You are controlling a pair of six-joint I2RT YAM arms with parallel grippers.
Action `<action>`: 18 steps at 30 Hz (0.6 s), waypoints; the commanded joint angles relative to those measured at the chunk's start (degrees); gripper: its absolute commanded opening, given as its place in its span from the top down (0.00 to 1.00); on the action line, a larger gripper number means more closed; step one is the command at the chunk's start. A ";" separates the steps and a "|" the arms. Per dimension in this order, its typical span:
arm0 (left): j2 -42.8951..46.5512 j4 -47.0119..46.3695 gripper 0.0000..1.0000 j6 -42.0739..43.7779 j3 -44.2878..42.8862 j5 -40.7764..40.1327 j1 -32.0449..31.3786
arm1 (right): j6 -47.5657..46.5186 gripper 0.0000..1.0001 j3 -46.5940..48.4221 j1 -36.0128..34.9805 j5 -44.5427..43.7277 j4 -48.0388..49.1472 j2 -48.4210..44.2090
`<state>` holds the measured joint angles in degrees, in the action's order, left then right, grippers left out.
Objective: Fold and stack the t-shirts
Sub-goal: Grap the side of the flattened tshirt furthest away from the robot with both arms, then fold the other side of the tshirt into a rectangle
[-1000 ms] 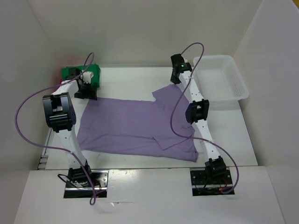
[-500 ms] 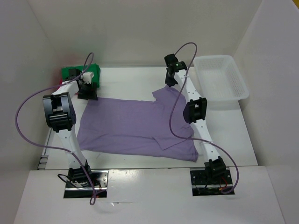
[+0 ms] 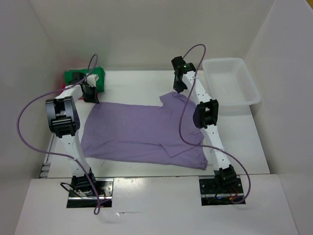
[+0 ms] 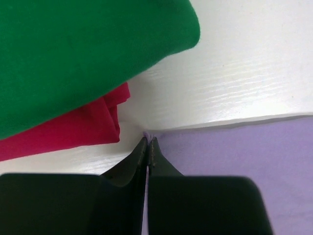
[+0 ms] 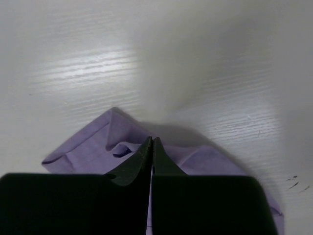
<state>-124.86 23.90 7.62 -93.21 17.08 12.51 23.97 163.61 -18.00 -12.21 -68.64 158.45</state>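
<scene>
Lavender t-shirt [image 3: 142,132] lies spread across the middle of the surface [image 3: 137,81]. Its corner at ten o'clock is pinched by the left gripper [image 4: 147,143], its bunched sleeve at one o'clock by the right gripper [image 5: 151,143]. Both bites look thin, so cloth may slip out on lifting. The left one sits just beside the red t-shirt [image 4: 73,132] under the green t-shirt [image 4: 73,54] and could snag it.
</scene>
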 commanded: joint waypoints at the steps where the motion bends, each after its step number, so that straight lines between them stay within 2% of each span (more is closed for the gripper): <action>1: 0.22 3.43 1.00 2.66 2.68 2.17 -0.30 | 0.38 1.00 -3.46 0.16 0.42 -2.20 -5.86; 4: 5.75 1.16 1.00 6.07 6.36 -1.16 -0.30 | -0.14 1.00 -11.27 0.16 2.19 -1.68 -12.01; 6: 11.09 -0.77 1.00 9.93 10.04 -3.44 -0.30 | -0.84 1.00 -25.37 -0.54 1.06 -0.36 -19.82; 7: 12.43 -0.79 1.00 11.18 10.76 -3.46 -0.30 | -1.37 1.00 -29.71 -1.07 1.05 0.52 -22.89; 8: 14.10 -0.79 1.00 12.15 10.77 -3.46 -0.30 | -1.38 1.00 -33.93 -1.07 1.04 3.05 -29.71; 9: 14.12 0.69 1.00 13.12 10.77 -3.46 -0.30 | -1.38 1.00 -38.15 -1.60 2.61 4.73 -33.09; 10: 14.64 1.58 1.00 14.95 10.77 -2.33 -0.30 | -1.38 1.00 -46.46 -1.60 4.11 6.66 -36.34; 13: 16.13 3.35 1.00 17.60 11.38 -0.12 -0.30 | -0.33 1.00 -58.87 -2.12 8.50 12.21 -46.37; 16: 18.68 4.84 1.00 21.64 14.10 0.15 -0.30 | 1.95 1.00 -68.90 -3.53 10.00 14.15 -52.62; 18: 20.70 5.37 1.00 24.63 15.59 -2.92 -0.30 | 3.71 1.00 -73.76 -4.06 10.01 15.64 -56.82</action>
<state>-107.68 27.09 25.65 -79.42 15.18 12.21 25.04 96.53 -20.51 -4.62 -57.60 104.49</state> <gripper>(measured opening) 0.009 0.004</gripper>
